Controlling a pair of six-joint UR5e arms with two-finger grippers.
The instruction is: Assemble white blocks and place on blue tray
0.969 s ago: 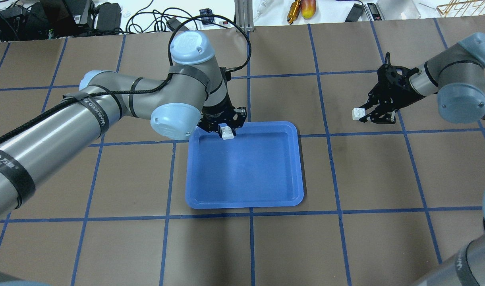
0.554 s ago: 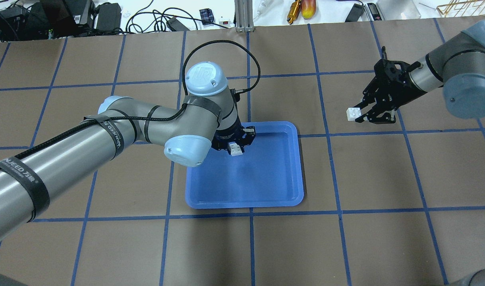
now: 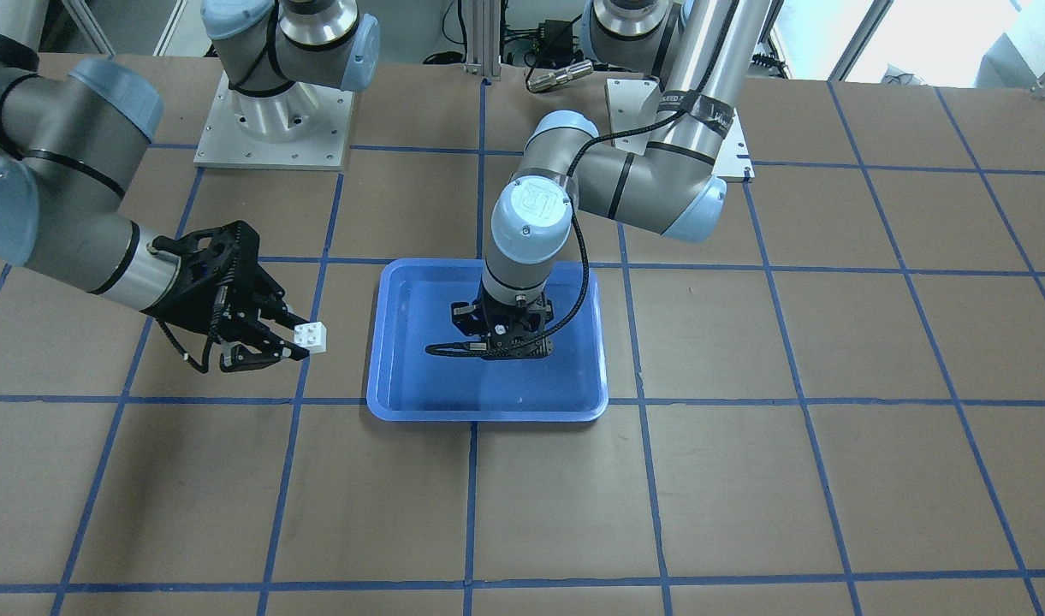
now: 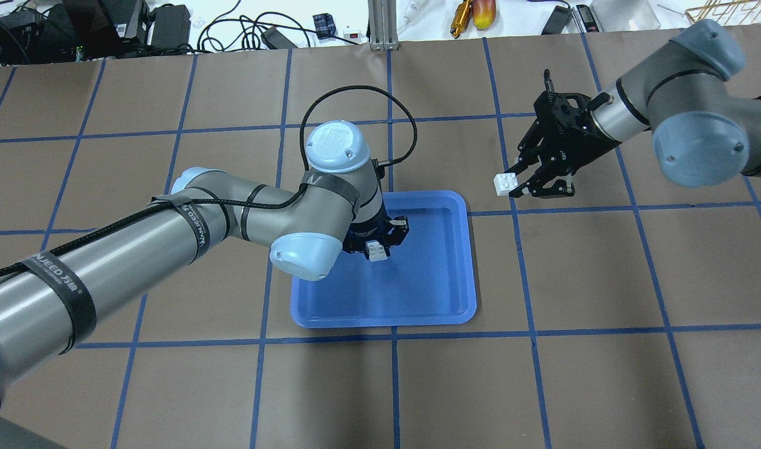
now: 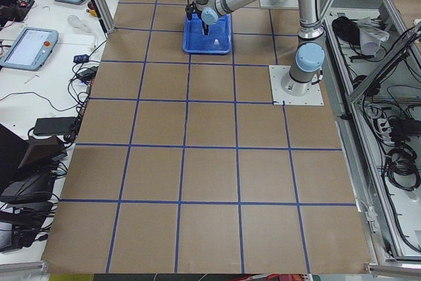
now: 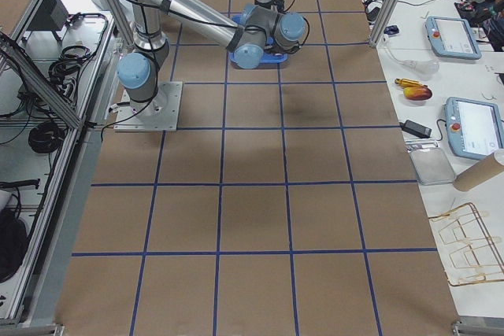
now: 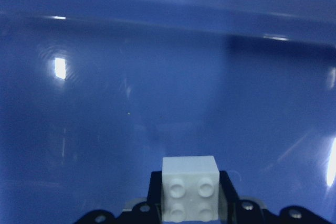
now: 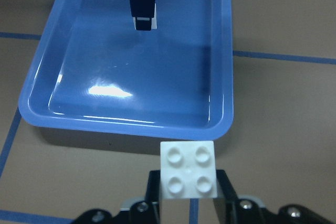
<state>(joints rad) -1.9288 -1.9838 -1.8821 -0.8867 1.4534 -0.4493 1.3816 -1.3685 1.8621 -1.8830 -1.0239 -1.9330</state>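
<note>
Left pincer (image 4: pixel 375 248) gripping brick (image 7: pixel 189 187), seemingly inside tray (image 4: pixel 430 280)

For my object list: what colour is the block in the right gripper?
White; the block shows best in the right wrist-mounted view.

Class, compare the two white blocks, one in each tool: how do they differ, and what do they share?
The left block hangs over the tray; the right block hangs over the table, beside the tray. The left tool grips its block from above, pointing down; the right tool holds its block pointing down at a slant. Both are white, square, four-studded, gripped and not yet joined.
</note>
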